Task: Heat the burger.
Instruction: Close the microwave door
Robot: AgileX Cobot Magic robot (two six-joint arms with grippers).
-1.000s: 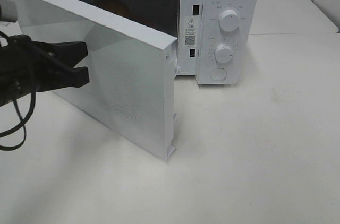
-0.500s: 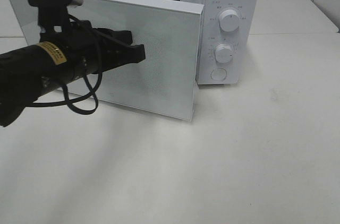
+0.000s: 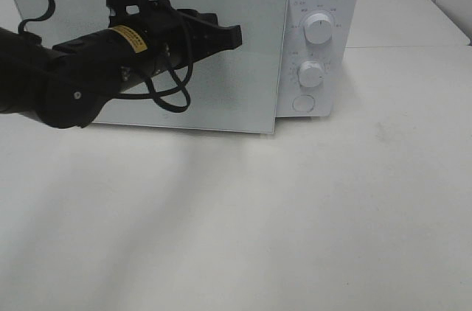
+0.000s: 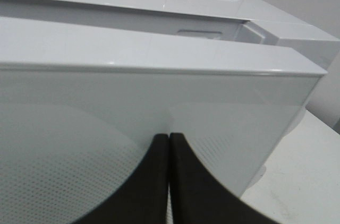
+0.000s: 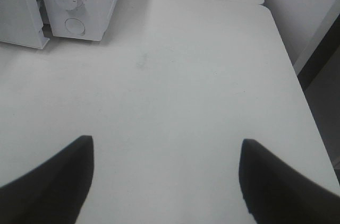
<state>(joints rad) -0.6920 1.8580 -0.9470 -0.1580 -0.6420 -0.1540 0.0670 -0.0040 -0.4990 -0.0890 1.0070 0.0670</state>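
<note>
The burger is hidden behind the white microwave door (image 3: 221,97), which stands almost closed with a narrow gap at its latch side. My left gripper (image 3: 236,35) is shut, empty, and its black tips press against the outside of the door near the upper middle. The left wrist view shows the two fingers closed together (image 4: 168,139) against the door panel (image 4: 223,102), with the microwave's top edge (image 4: 106,9) just behind. My right gripper (image 5: 164,176) is open and empty above bare table, well away to the right of the microwave (image 5: 90,1).
The microwave's control panel carries two knobs (image 3: 318,27) (image 3: 311,73) and a round button (image 3: 303,103). The white table (image 3: 332,215) stretches in front and to the right. Its right edge (image 5: 297,75) drops off near a wall.
The left arm has swung rightward and back, pushing the door from wide open to nearly closed. The microwave's inside is no longer visible. The right gripper has not changed.
</note>
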